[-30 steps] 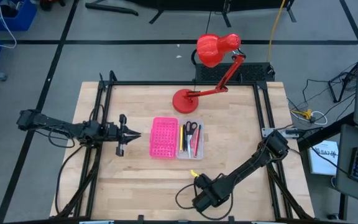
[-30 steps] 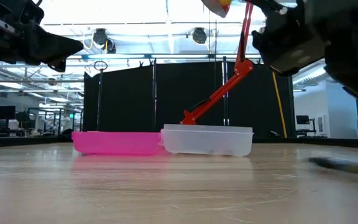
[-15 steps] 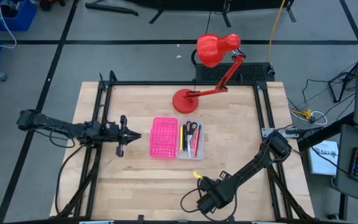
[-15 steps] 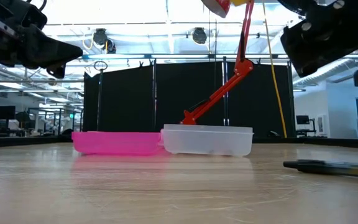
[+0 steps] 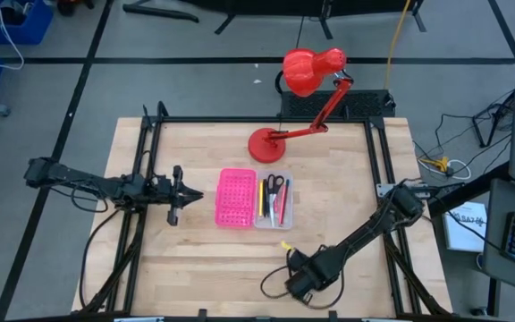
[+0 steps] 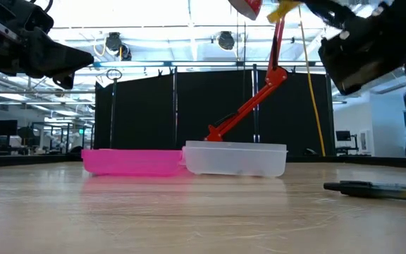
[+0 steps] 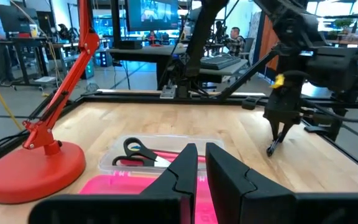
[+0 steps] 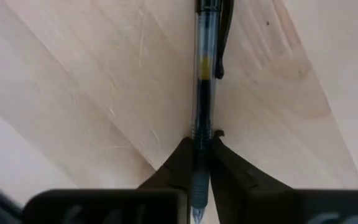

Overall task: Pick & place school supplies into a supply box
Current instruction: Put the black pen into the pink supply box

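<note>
We are seeing right gripper (image 8: pixel 197 167) pinching black pen (image 8: pixel 204 74) lying on scuffed wood table (image 5: pixel 347 179), box (image 5: pixel 253 199) beyond fingertips. Left gripper (image 7: pixel 196 168) hovering nearly closed, empty, beside box. People sitting in room behind.

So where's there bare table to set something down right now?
Bare wood lies between the left gripper and the supply box, and right of the box. Crowded: the lamp behind it, the right gripper pinching a pen in front.

Bright overhead lighting, soft shadows, sharp focus.
</note>
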